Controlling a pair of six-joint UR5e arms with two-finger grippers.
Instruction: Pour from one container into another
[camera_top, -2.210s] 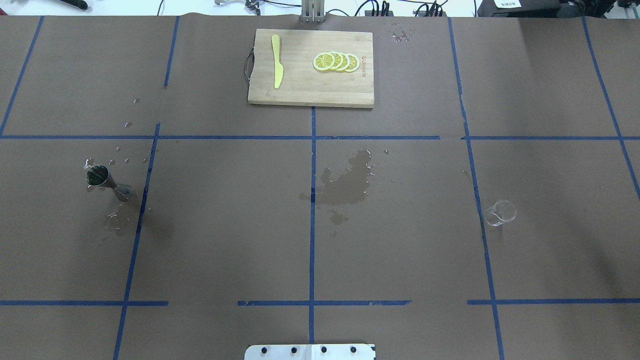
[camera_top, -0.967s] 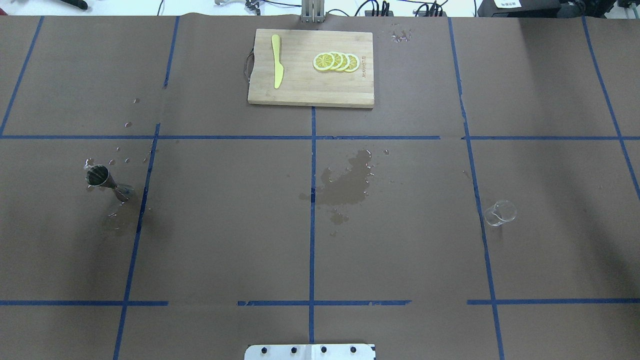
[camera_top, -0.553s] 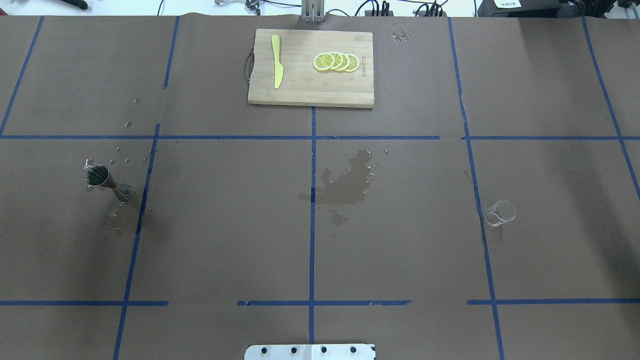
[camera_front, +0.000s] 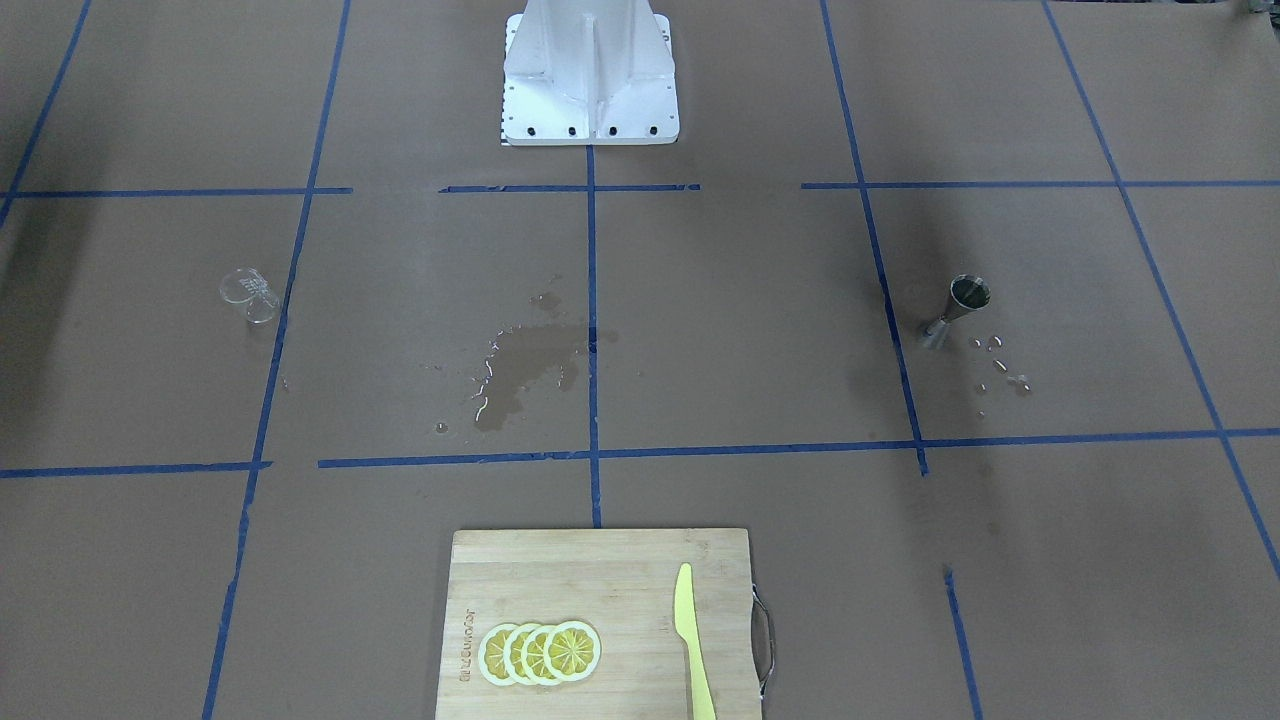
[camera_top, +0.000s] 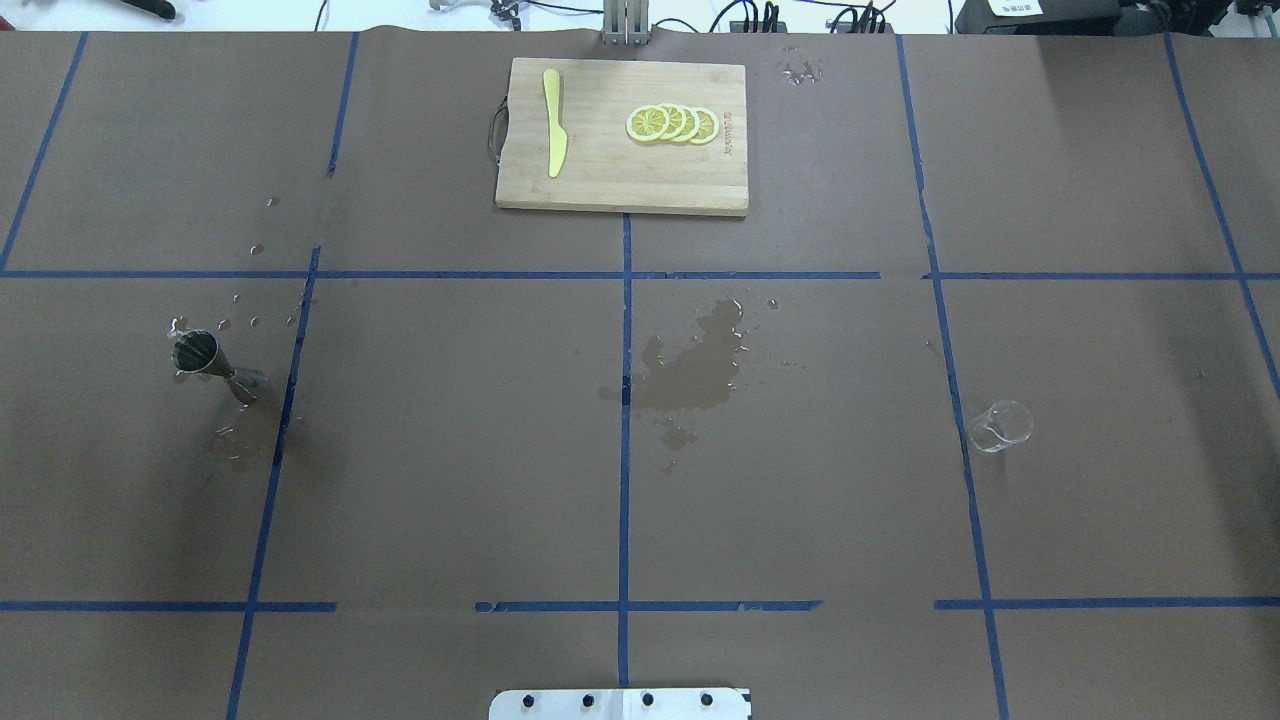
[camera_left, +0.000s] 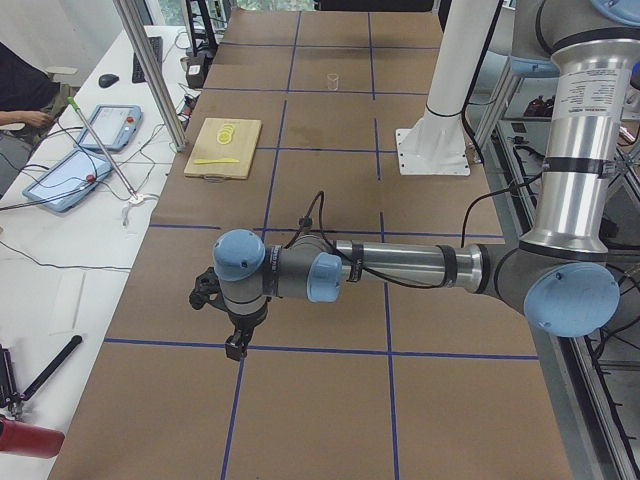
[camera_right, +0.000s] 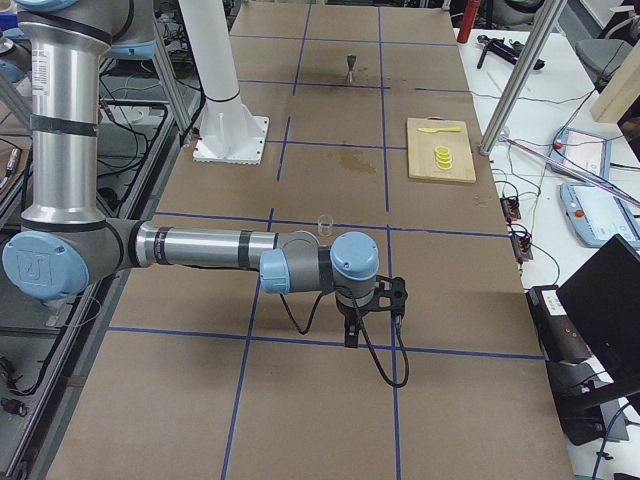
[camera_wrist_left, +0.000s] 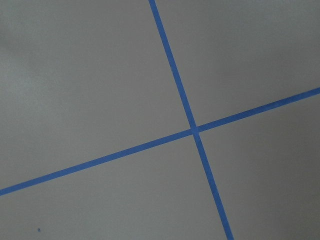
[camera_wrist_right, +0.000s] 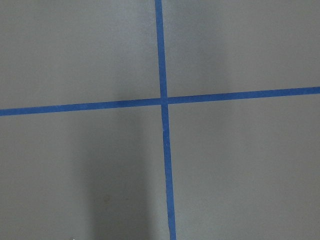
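Left gripper (camera_left: 237, 345) points down over the brown paper at the table's left end, close to a blue tape line (camera_left: 240, 392). It shows only in the left side view, so I can't tell how far apart the fingers are. Same for the right gripper (camera_right: 352, 335): it points down near a tape line at the right end, shows only in the right side view, and its finger gap is unreadable. Each wrist cam shows just paper and one tape crossing. Neither gripper is at a container. The metal jigger (camera_top: 215, 365) stands upright on the robot's left side of the table, just left of a lengthwise tape line, with droplets (camera_top: 240, 322) around it and a damp mark on the paper beside its base. The clear cup (camera_top: 1000, 426) stands on the right side, just right of its own tape line — well apart from the jigger, with the whole middle of the table between them. In the right side view the cup sits just past the right arm's wrist, not touching it. A dark wet patch (camera_top: 695, 370) lies mid-table, right of the centre tape line and roughly between the two containers. At the far edge is a wooden cutting board (camera_top: 620, 185) with a yellow knife (camera_top: 553, 125) on its left part and a fanned row of lemon slices (camera_top: 672, 123) on its right — off the line between jigger and cup.
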